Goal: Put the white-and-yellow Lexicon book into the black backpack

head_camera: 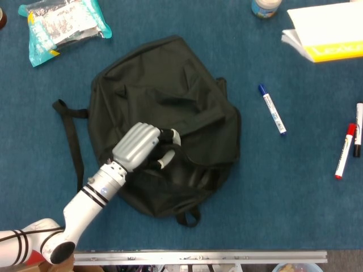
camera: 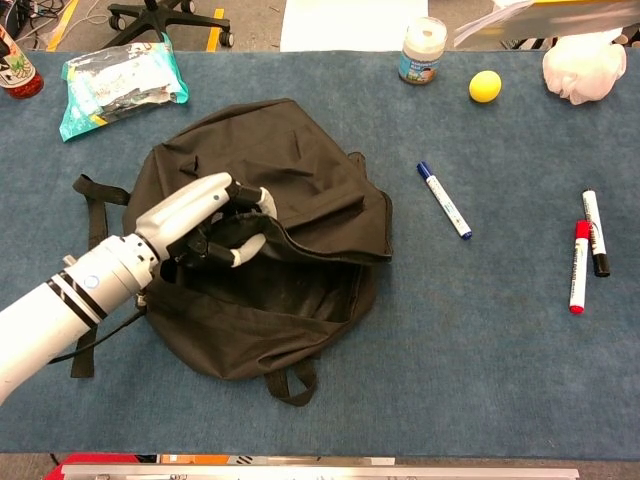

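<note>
The left robot hand (head_camera: 138, 147) (camera: 198, 228) is clamped on the upper flap of the black backpack (head_camera: 164, 113) (camera: 270, 180), its fingers (camera: 245, 250) curled around the edge of the fabric by the zipper opening. The flap is lifted, so the chest view shows a dark gap into the bag just right of and below the hand. The backpack lies flat on the blue surface (head_camera: 272, 192) (camera: 480, 340), one strap (head_camera: 71, 133) trailing on the hand's left.

The white-and-yellow Lexicon book (head_camera: 324, 31) lies well apart from the hand, far up and to the right at the edge of the head view. A blue marker (head_camera: 272, 109) (camera: 443, 199) lies right of the backpack, between the hand and the book. The right robot hand shows in neither view.
</note>
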You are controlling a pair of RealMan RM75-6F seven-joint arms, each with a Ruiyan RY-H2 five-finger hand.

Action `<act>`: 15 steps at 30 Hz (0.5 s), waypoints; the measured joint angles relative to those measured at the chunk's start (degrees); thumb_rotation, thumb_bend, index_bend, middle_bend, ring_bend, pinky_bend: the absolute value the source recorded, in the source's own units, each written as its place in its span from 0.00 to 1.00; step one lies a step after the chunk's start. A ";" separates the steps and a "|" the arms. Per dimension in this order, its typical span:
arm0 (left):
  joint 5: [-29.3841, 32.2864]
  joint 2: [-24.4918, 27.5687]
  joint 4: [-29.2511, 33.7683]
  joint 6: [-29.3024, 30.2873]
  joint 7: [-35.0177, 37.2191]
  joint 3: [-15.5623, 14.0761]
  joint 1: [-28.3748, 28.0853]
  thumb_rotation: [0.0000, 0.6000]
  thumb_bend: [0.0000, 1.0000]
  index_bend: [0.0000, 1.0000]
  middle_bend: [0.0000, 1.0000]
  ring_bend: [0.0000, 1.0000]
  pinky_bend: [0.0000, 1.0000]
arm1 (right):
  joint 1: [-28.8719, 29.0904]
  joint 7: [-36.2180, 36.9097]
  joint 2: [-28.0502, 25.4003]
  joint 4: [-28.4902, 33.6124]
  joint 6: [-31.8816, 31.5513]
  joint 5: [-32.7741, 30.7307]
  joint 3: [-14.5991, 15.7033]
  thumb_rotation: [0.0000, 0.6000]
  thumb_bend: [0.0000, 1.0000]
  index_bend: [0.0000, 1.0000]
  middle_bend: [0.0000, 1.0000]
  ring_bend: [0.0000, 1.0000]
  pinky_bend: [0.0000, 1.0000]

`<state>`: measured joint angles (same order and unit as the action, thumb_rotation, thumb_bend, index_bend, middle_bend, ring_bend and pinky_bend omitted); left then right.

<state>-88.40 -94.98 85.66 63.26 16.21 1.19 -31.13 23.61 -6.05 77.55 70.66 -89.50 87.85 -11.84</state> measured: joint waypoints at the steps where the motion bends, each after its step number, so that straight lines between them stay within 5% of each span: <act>1: 0.46 0.56 0.74 0.09 1.29 0.39 0.07 1.00 0.45 0.78 0.68 0.67 0.76 | -0.11 0.13 -0.19 0.60 -0.05 0.33 0.25 1.00 0.54 0.75 0.65 0.56 0.68; 15: 14.20 9.66 13.94 -2.41 11.38 9.16 0.46 1.00 0.45 0.77 0.68 0.67 0.76 | -1.36 2.46 -2.62 10.78 -0.98 9.60 6.21 1.00 0.54 0.76 0.66 0.58 0.69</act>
<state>-74.20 -85.31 99.60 60.85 27.59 10.35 -30.67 22.24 -3.60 74.93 81.45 -90.48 97.45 -5.63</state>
